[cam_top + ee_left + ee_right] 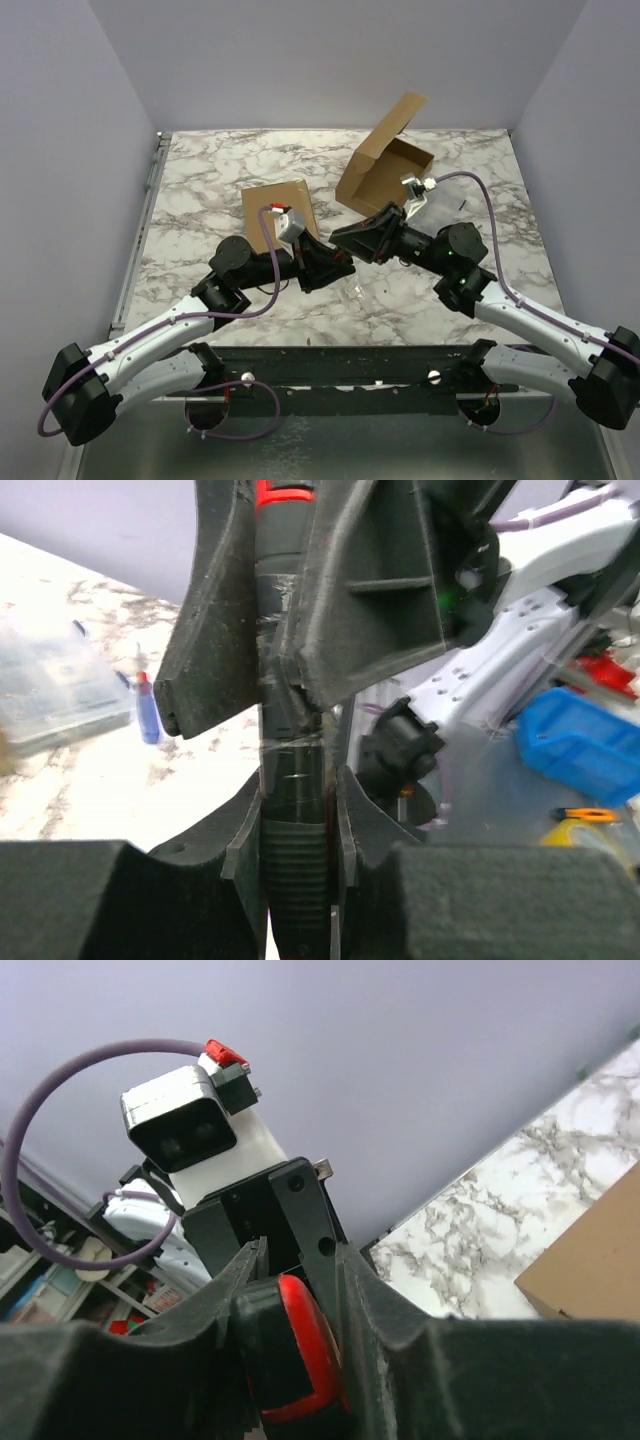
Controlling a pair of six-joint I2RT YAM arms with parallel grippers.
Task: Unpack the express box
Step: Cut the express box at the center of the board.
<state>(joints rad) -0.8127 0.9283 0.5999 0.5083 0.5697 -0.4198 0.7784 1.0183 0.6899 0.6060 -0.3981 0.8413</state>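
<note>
The express box [385,165] is brown cardboard and lies closed on the marble table [200,180], left of the middle. Both arms meet in front of it over the table's middle. My left gripper [330,268] [297,800] is shut on the ribbed black handle of a black-and-red tool [295,880]. My right gripper [348,240] [300,1260] comes from the opposite side and is shut on the same tool's red-and-black end [300,1350]. In the top view the tool is almost hidden between the two grippers.
The express box lies left of an open cardboard box, just behind the left wrist. The left wrist view shows a clear plastic case [60,695] and a small blue bottle [148,705] on the marble. Walls enclose three sides.
</note>
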